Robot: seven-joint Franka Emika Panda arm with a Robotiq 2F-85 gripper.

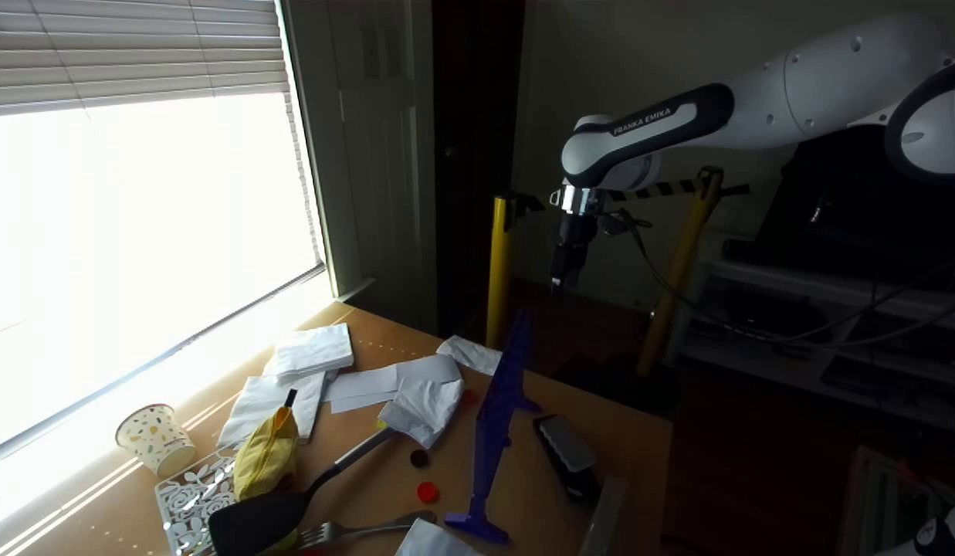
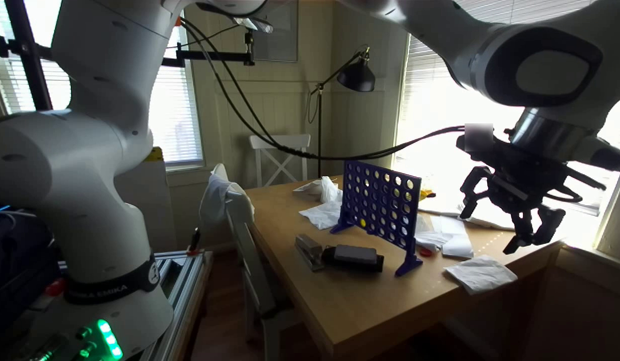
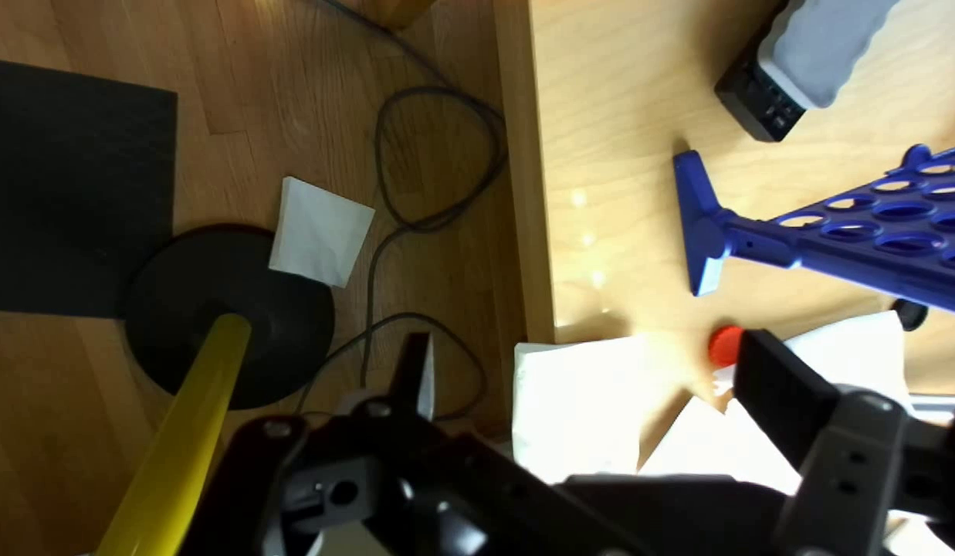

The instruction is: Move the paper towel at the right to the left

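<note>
Only an exterior view showed the cup [image 1: 160,446], lower left, contents unclear. The tool [image 2: 487,230] hung spread; in the wrist view's lower centre, the paper towel [image 3: 574,417] lay partly off the tabletop [image 3: 616,201].

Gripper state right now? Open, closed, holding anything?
Gripper: open, fingers spread wide apart, nothing held.

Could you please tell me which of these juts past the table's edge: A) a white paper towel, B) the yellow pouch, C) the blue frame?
A: in the wrist view, a white paper towel lies partly on the table and partly beyond its edge.
</note>
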